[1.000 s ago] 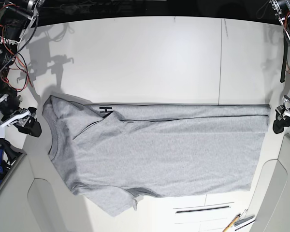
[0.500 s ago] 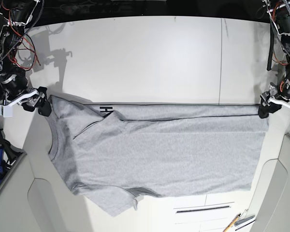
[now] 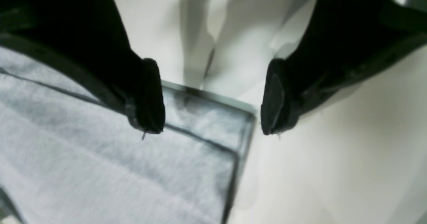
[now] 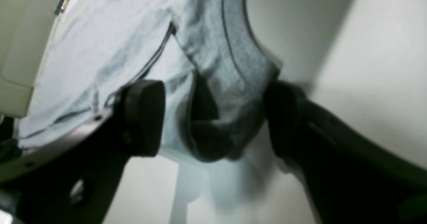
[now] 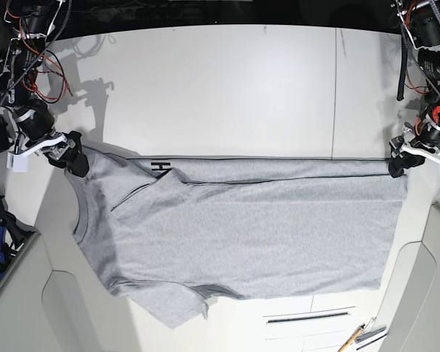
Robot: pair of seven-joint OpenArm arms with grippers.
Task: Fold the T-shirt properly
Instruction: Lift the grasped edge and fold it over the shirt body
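Note:
The heather-grey T-shirt [image 5: 249, 227] lies flat across the white table, collar to the left and hem to the right. Its far long edge is folded over, showing one black letter. My left gripper [image 5: 396, 169] is at the far right hem corner. In the left wrist view it [image 3: 210, 115] is open, with its black fingers either side of that corner of the shirt [image 3: 100, 157]. My right gripper [image 5: 77, 163] is at the far left shoulder corner. In the right wrist view it [image 4: 213, 120] is open, with bunched shirt fabric [image 4: 217, 50] between the fingers.
The white table [image 5: 227, 88] has a seam running front to back at the right. A yellow-handled tool [image 5: 350, 339] and a dark slotted strip [image 5: 308, 317] lie at the front right edge. Red cables [image 5: 29, 81] hang by the arm at the left.
Both arms have moved in from the table's sides to the shirt's far corners. The shirt has not shifted.

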